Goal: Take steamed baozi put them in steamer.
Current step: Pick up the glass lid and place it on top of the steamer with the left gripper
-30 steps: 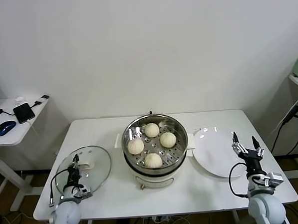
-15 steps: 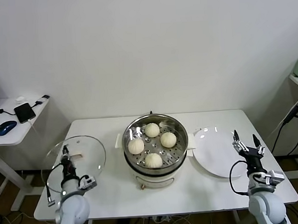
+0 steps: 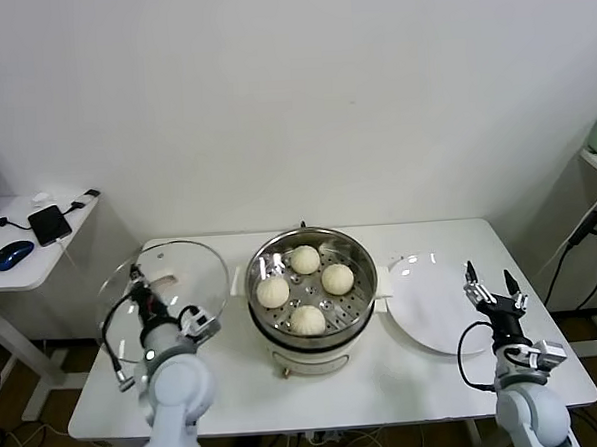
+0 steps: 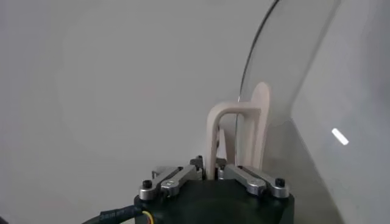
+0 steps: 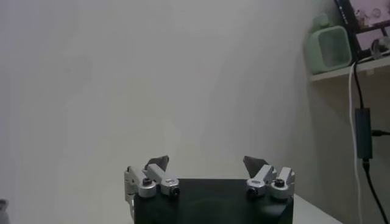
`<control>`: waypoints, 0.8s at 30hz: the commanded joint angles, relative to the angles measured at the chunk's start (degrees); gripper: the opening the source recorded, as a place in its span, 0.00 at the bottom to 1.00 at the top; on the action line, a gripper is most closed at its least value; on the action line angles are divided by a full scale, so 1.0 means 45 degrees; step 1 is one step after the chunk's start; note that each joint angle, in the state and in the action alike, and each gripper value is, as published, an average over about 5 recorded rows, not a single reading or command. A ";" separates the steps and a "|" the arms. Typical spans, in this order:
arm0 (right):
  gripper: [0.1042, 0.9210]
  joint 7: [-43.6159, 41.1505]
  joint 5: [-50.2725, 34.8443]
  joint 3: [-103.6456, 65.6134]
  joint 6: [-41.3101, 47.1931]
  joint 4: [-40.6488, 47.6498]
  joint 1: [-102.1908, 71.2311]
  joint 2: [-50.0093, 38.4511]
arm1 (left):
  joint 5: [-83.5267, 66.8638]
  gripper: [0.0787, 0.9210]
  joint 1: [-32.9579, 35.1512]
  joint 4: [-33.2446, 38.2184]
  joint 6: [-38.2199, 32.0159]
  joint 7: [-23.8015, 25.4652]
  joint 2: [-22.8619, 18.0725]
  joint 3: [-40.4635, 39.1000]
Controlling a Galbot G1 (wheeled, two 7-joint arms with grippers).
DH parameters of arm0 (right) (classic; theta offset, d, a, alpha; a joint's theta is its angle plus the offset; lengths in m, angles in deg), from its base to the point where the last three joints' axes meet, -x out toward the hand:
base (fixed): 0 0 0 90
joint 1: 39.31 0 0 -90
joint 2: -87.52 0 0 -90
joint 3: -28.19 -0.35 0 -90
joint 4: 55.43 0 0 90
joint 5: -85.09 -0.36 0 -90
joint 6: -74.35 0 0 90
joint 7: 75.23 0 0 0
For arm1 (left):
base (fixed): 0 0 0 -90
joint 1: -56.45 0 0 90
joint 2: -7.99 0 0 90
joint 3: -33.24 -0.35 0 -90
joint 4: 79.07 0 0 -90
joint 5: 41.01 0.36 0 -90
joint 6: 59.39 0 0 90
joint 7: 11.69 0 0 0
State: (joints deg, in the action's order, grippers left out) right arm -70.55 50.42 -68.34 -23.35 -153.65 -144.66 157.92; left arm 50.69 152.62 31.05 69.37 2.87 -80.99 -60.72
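- The left gripper [image 3: 139, 289] pinches the white handle [image 4: 236, 131] of the glass lid [image 3: 164, 287], holding it raised and tilted above the table's left edge.
- The steamer [image 3: 311, 290] sits at the table's [image 3: 237, 387] middle, to the right of the lid; all four buns [image 3: 304, 259] lie on its tray.
- The left arm is nearer, so covering the pot would probably fall to it.
- The right gripper [image 3: 493, 291], jaws spread and empty, hangs by the white plate [image 3: 433, 302] near the right edge.
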 commanded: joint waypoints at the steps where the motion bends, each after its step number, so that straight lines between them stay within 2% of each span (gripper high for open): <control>1: 0.88 0.0009 0.0134 -0.0063 0.0002 0.0015 -0.0033 0.0234 | 0.0808 0.11 -0.1306 0.0777 0.1356 0.1839 -0.1339 -0.3863; 9: 0.88 0.0009 0.0208 -0.0138 -0.0013 0.0118 -0.0010 0.0460 | 0.0634 0.11 -0.2705 -0.1291 0.1374 0.1384 -0.1339 -0.5741; 17: 0.88 0.0011 0.0281 -0.0163 -0.0018 0.0179 0.0001 0.0591 | -0.2691 0.11 -0.3287 -0.1677 0.1388 0.1036 -0.1339 -0.6987; 24: 0.88 0.0013 0.0361 -0.0163 -0.0018 0.0202 0.0036 0.0693 | -0.2561 0.11 -0.3481 -0.2273 0.1388 0.0595 -0.1339 -0.7240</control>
State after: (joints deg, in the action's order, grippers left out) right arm -70.53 51.93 -69.07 -23.38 -152.79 -144.54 160.76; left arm 44.25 139.78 24.74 72.84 7.15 -84.18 -87.42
